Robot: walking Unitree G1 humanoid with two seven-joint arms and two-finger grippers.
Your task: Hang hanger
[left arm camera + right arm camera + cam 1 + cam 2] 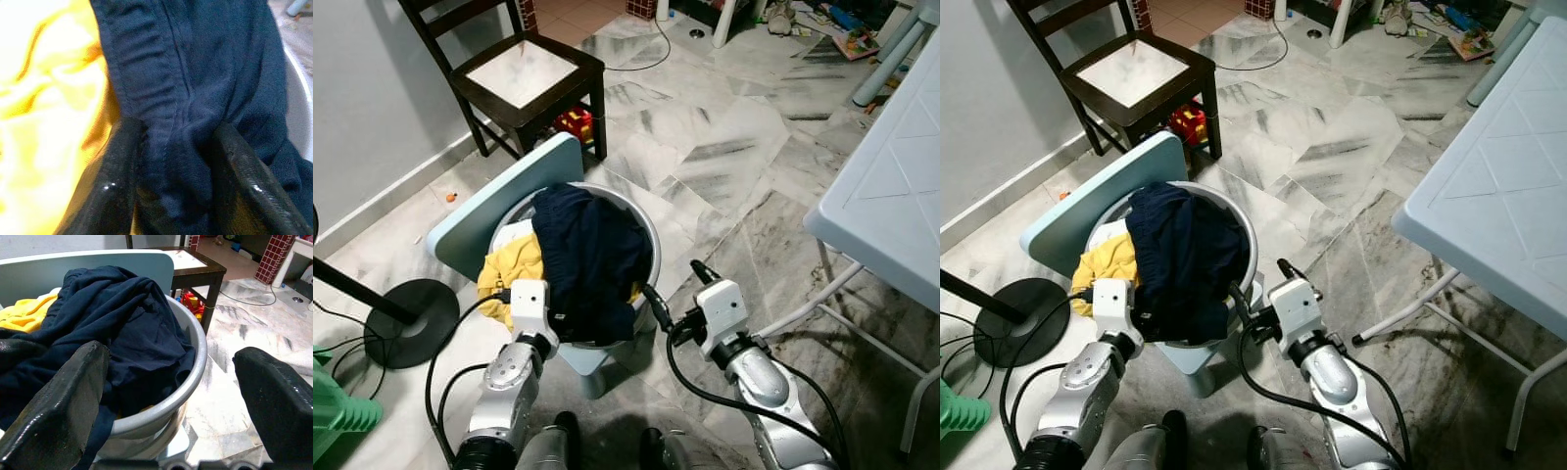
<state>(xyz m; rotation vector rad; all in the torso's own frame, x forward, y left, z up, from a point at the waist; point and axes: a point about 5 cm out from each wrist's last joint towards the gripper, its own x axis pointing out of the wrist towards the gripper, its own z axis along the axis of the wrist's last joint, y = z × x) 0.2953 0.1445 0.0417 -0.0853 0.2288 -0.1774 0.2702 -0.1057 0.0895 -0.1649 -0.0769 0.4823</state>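
A grey laundry basket (647, 231) stands on a light blue plastic seat just in front of me. A dark navy garment (592, 259) is draped over its top and front rim, with a yellow garment (512, 267) under it on the left. My left gripper (178, 133) reaches into the basket from the left. Its two black fingers (115, 171) are closed on a bunched fold of the navy cloth. My right gripper (670, 278) hovers open at the basket's right side, outside the rim (193, 377), with nothing between its fingers.
A light blue board (504, 204) leans against the basket's far left side. A dark wooden chair (524, 73) stands behind it with a red toy (574, 121) beneath. A white plastic table (891, 186) is at the right, and a black round stand base (411, 319) at the left.
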